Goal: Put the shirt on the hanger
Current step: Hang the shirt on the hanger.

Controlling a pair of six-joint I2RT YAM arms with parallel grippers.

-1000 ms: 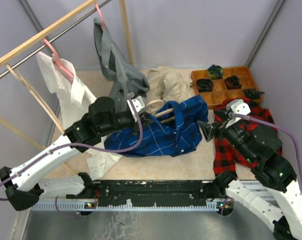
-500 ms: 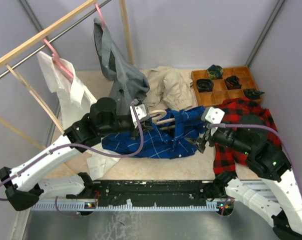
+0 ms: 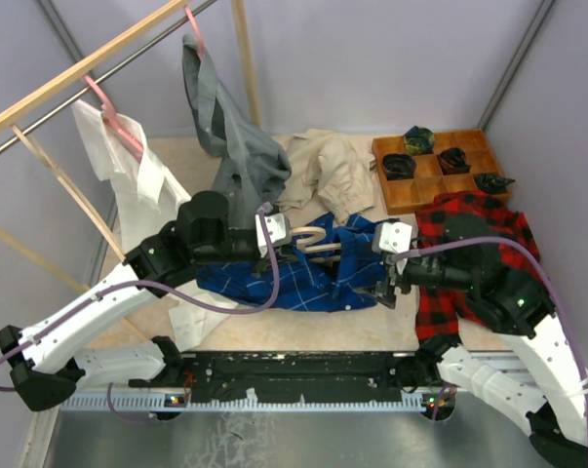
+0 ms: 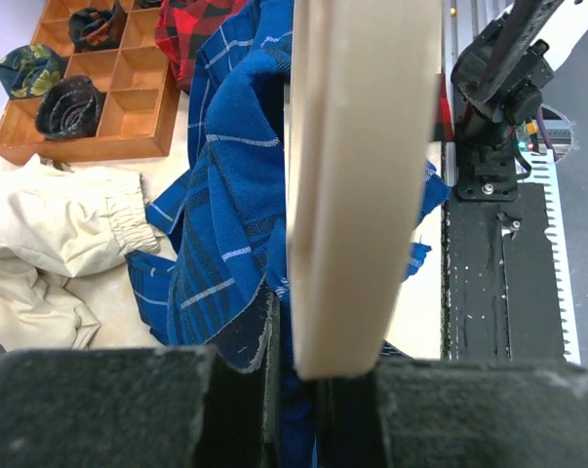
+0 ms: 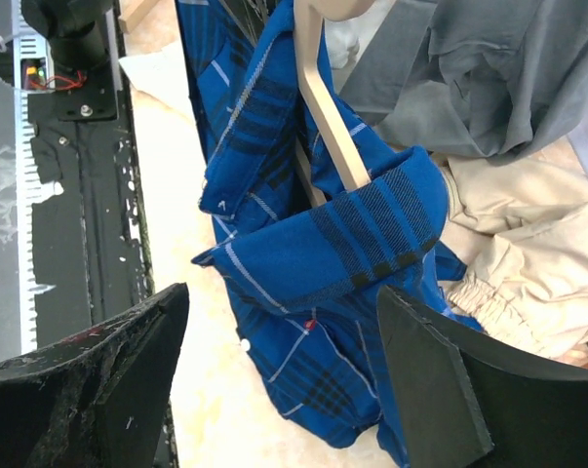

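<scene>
Grips the beige wooden hanger (image 3: 318,239) in the left gripper (image 3: 279,237), jaws pinched tight on its flat body. From the left wrist, looks along that hanger (image 4: 362,185) as a pale plank running straight out from between the black fingers (image 4: 98,409). Carries the royal-blue check shirt (image 3: 303,283) on it: bunched and twisted, hanging just ahead of and below the left gripper, gathered against the left side of the plank in the wrist view, lower folds down on the table (image 3: 294,331). Not spread square over the hanger.

Holds the right gripper (image 3: 384,286) spread wide and empty, just beside the shirt's right edge; contact with the cloth cannot be told. From the right wrist, faces the shirt (image 5: 313,253) directly ahead between the two open fingers (image 5: 89,390), with a folded blue band looped over the hanger's thin arm and the rest trailing down toward the gripper.

Beyond the left gripper, farther across the table: a crumpled cream garment (image 3: 333,171) with an elastic cuff, and a grey garment (image 3: 230,136) hung high from a pink hanger (image 3: 191,21). To the right of the right gripper, partly under its arm: a red-and-black plaid shirt (image 3: 479,229). Past that, in the far corner: a wooden tray (image 3: 396,198) of rolled dark socks. Well to the left of the left gripper: a white shirt (image 3: 128,180) on a second pink hanger (image 3: 113,112).
</scene>
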